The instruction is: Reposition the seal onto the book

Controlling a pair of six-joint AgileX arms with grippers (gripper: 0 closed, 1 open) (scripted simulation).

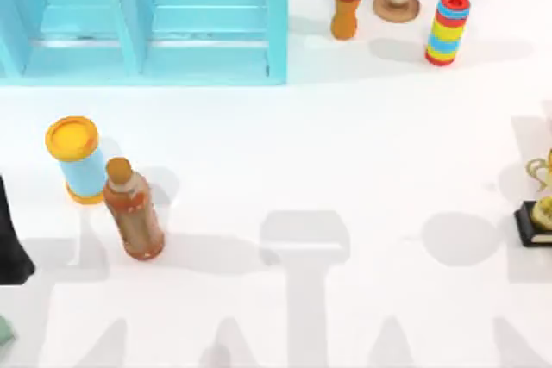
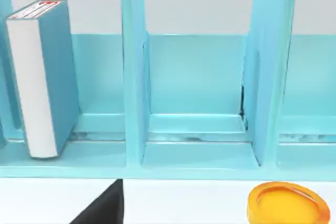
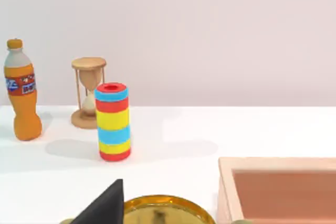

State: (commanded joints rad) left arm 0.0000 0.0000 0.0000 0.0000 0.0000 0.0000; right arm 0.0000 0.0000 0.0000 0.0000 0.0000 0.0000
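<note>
Left gripper [image 2: 105,208] sits low at the left of the surface [image 1: 345,170]; released or clenched, cannot tell. Ahead, book [image 2: 44,77] stands upright in shelf [image 2: 194,77], long axis vertical, left arm nearer. Seal's place: cannot tell. Right gripper [image 3: 105,205] parked right.

Left arm [image 1: 12,239]: dark link at the top view's left edge, low over the bench. Left claw: one dark fingertip [image 2: 102,206] seen in the left wrist view. Right claw: one dark fingertip [image 3: 102,205] seen in the right wrist view.
</note>
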